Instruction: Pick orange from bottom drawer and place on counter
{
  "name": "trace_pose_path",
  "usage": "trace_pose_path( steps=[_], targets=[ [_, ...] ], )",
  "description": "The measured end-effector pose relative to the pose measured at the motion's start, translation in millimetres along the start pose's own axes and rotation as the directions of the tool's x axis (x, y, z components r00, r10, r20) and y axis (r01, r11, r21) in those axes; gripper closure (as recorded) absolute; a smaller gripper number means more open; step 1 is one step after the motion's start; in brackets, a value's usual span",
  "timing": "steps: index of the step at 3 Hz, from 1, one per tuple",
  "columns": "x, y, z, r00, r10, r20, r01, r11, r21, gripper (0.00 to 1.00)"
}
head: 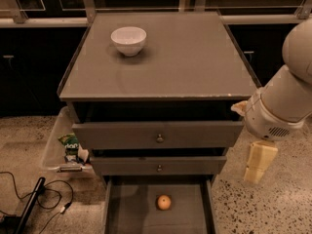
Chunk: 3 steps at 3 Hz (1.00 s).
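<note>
The orange [164, 202] lies on the floor of the open bottom drawer [131, 211], near its middle. The counter [175, 62] is the wide grey top of the cabinet. My gripper [256, 163] hangs from the white arm [280, 106] at the right of the cabinet, level with the two knobbed drawers. It is to the right of the orange and above it, outside the drawer, and holds nothing that I can see.
A white bowl [128, 39] stands at the counter's back left. The two knobbed drawers [159, 138] above are pulled out slightly. A clear plastic bin [56, 145] with a green packet [71, 143] sits left of the cabinet. Black cables [44, 199] lie on the floor.
</note>
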<state>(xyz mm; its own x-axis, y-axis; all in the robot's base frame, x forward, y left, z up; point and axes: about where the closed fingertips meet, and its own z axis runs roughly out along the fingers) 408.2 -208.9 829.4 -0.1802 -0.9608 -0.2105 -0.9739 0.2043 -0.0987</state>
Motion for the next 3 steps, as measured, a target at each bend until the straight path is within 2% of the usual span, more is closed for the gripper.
trace_pose_path(
  steps=[1,2,3],
  targets=[
    [0,0,0,1.0,0.0,0.0,0.0,1.0,0.0,0.0],
    [9,8,44,0.999,0.04,0.022,-0.038,0.997,-0.067,0.0],
    [26,17,126,0.992,0.113,0.055,-0.102,0.9804,-0.169,0.0]
  ],
)
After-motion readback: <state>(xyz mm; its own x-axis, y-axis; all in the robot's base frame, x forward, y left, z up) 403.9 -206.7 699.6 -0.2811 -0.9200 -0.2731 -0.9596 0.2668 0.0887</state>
